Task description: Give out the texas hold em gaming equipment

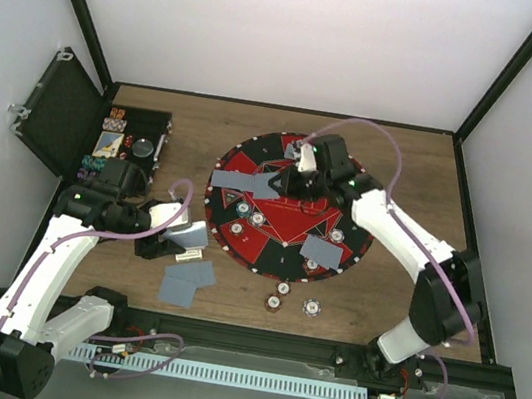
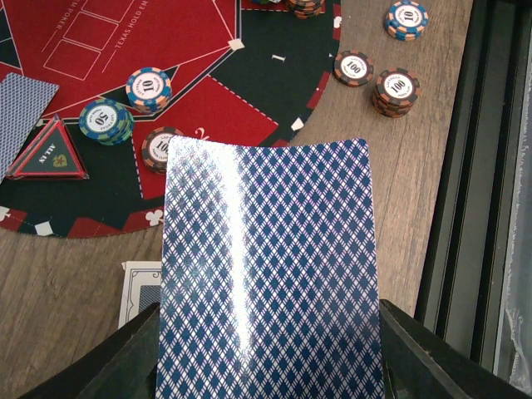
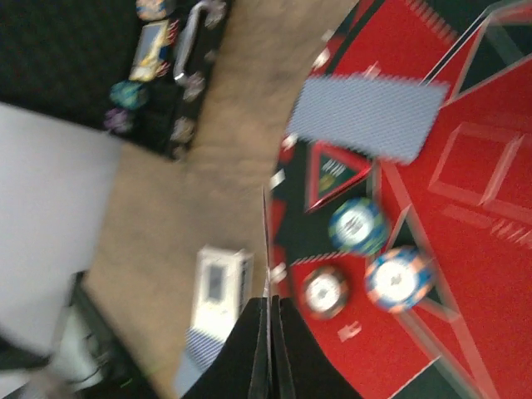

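Cards with blue-grey patterned backs and small round chips lie spread over the round red-and-black mat [image 1: 293,158] and the wooden surface [image 1: 404,161] around it. The left jaws are clamped on the lower end of a patterned card [image 2: 270,274], which stands up in front of the left wrist camera, above the wood just off the mat's near-left rim. Two loose cards [image 1: 187,281] lie flat on the surface close beside it, one overlapping the other. The right jaws are pressed together over the far part of the mat, pinching an edge-on card [image 3: 267,249] that shows only as a thin line in the right wrist view. One card on the mat [image 1: 258,183] lies left of centre and a second mat card [image 1: 321,252] lies toward the near-right rim. On the mat's near-left sector a teal-and-orange chip stack [image 2: 148,87], a green-blue chip stack [image 2: 106,119] and a dark chip stack [image 2: 158,148] sit close together beside a triangular All In marker [image 2: 50,150]. Three further chip stacks [image 1: 284,289] rest on bare wood just off the near rim. A black case [image 1: 57,111] stands open at the far-left corner, with more case chips [image 1: 116,120] in its tray.
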`<state>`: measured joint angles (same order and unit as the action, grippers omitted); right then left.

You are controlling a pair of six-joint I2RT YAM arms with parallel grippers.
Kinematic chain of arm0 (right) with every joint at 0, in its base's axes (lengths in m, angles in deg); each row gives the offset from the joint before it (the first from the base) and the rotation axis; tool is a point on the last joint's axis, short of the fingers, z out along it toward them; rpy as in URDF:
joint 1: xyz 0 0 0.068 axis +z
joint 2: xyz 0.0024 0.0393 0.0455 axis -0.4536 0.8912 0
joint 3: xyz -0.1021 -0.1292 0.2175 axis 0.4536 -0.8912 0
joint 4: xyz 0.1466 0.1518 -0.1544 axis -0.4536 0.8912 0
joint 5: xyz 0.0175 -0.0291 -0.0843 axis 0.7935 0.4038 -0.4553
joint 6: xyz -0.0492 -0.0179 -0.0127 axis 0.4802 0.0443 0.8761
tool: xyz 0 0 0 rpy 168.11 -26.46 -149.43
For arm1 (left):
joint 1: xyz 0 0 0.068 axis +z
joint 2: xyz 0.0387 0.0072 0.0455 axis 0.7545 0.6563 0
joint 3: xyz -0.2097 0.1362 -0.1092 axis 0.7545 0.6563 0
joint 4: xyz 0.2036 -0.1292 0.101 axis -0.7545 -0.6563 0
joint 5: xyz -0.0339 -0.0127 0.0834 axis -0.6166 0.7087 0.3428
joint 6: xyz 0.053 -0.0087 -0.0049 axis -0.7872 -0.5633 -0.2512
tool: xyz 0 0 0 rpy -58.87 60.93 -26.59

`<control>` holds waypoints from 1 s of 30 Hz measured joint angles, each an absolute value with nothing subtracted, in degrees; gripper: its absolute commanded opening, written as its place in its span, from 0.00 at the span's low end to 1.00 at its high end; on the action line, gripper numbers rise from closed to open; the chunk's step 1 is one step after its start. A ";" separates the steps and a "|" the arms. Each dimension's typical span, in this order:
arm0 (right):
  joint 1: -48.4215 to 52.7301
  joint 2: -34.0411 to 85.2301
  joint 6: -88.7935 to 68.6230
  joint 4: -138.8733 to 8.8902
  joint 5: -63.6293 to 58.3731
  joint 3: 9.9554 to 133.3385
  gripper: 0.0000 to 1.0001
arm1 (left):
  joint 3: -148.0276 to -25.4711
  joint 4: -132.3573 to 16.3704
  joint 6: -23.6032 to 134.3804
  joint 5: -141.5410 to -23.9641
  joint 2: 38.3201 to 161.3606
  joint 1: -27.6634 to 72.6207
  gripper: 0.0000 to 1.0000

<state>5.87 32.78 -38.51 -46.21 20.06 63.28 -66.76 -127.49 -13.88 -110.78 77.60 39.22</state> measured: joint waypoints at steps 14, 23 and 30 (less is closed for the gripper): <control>12.93 50.12 1.22 -53.10 -30.15 69.79 0.01 | -66.76 -127.54 -13.86 -110.54 77.43 39.22 0.04; 18.72 56.54 33.55 -83.80 -39.87 57.27 0.01 | -66.76 -127.51 -13.86 -110.50 77.69 39.20 0.04; 19.20 60.06 40.13 -88.90 -40.20 55.02 0.19 | -66.76 -127.47 -13.86 -110.09 77.73 39.20 0.04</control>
<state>19.20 60.06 40.13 -88.90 -40.20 55.02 -66.76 -127.47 -13.86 -110.09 77.73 39.20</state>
